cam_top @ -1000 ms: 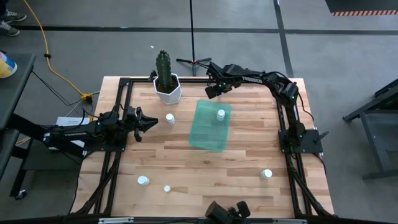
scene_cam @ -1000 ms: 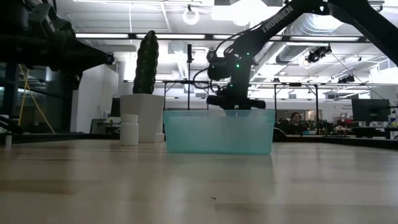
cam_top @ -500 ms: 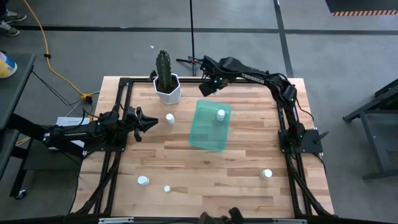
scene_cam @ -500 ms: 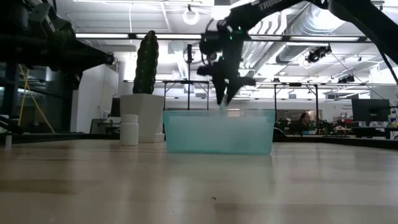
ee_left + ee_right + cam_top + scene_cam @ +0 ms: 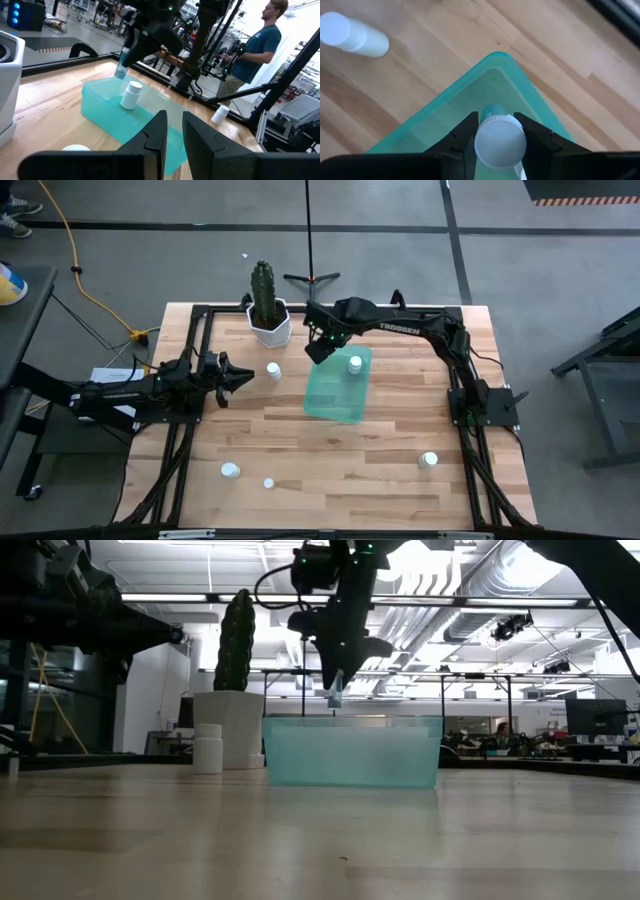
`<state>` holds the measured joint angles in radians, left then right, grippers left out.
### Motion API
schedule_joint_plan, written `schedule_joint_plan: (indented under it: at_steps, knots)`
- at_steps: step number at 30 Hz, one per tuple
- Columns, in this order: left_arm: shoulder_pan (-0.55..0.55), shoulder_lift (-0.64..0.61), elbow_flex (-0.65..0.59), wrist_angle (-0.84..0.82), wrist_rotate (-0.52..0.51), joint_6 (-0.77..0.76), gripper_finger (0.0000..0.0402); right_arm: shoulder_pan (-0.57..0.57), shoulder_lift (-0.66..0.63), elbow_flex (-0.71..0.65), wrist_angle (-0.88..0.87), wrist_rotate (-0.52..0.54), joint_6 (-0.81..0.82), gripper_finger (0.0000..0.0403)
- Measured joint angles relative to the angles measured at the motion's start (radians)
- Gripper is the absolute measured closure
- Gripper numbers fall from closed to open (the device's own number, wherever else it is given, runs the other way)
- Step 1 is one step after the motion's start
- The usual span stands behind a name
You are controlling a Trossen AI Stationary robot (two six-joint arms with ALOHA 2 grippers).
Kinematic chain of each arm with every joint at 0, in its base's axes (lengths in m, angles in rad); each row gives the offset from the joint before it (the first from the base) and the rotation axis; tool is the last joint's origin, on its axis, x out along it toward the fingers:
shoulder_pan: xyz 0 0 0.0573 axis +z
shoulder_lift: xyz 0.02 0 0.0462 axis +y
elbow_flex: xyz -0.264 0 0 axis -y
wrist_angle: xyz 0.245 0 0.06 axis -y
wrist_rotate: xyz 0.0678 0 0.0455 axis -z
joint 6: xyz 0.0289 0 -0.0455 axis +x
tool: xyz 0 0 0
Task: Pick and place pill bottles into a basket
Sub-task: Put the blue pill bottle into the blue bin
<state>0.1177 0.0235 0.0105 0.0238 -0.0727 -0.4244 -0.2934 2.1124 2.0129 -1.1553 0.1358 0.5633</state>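
My right gripper [image 5: 318, 348] is shut on a small pill bottle [image 5: 500, 142] with a white cap, above the far left corner of the teal tray [image 5: 335, 390]. It also shows in the low view [image 5: 336, 690] and the left wrist view [image 5: 121, 67]. One white bottle [image 5: 355, 364] stands inside the tray on its base. Another [image 5: 273, 370] stands on the table between the tray and my left gripper [image 5: 243, 376], which is open and empty at the table's left. Three more bottles [image 5: 230, 471] [image 5: 268, 483] [image 5: 429, 460] stand near the front edge. My right gripper pinches the bottle at its cap end [image 5: 500, 145] between its two fingers [image 5: 466, 135]. The fingers come from above, slanting down. The cap faces the wrist, and the bluish-looking body [image 5: 120, 70] sticks out below the fingertips. The bottle is lifted clear above the tray.
A white hexagonal pot with a cactus [image 5: 268, 320] stands at the far left, close to my right arm. A dark frame [image 5: 200, 315] runs along the table's edges. A person in a teal shirt [image 5: 260, 40] stands beyond the table. Bare wood lies in the middle front.
My right gripper has swung from beyond the tray's far edge toward the table's left and then toward the near edge. It has risen in the low view and tipped its fingers down, and now stands over the tray's far left corner, bottle in its fingers.
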Motion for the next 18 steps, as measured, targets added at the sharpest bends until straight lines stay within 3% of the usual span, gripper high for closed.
schedule_joint_plan:
  at_steps: [9, 18]
  knots:
    - [0.000, 0.000, 0.000, 0.000, 0.000, 0.000, 0.0307, 0.015, 0.016, 0.000, 0.010, 0.047, 0.018, 0.0305]
    - [0.000, 0.000, 0.000, 0.000, 0.000, 0.000, 0.0307, 0.039, 0.102, 0.000, 0.006, 0.032, 0.026, 0.0286]
